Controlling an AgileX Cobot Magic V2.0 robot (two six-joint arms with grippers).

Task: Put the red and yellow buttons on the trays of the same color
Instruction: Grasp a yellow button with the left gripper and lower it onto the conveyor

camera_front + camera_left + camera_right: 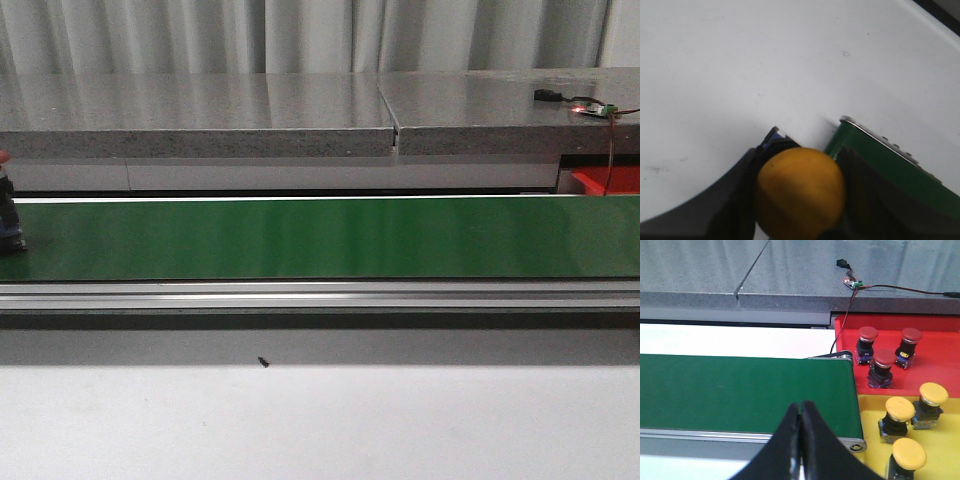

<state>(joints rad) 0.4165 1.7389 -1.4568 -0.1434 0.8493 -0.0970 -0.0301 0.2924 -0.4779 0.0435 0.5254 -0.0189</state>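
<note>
White tabletop (320,430) fills the foreground of the front view; beyond it runs the green conveyor belt (320,238), which I take as the landmark; at the belt's far left end a dark object with a touch of red (8,215) peeks in at the frame edge, too cut off to name; off the belt's right end a corner of the red tray (608,180) shows; neither arm is clearly visible here.

Left wrist view: the left gripper (799,200) is pinching a yellow button (800,192) by its body, the dome cap facing the camera between the dark fingers (730,200); the gripper hangs over bare white table just off one end of the belt, whose metal roller corner sits beside the right-hand finger.

Right wrist view: the right gripper (801,440) has its fingertips pressed together on nothing, poised over the near edge of the belt; past the belt's end the red tray holds three red buttons (884,367) and the yellow tray (940,440) three yellow ones (900,415).

Judgement: the step in hand is carrying the held yellow button; since the trays lie at the belt's other end, the next move probably calls for lowering it upright onto the belt and letting go, with the right arm then spreading its fingers to take it.
</note>
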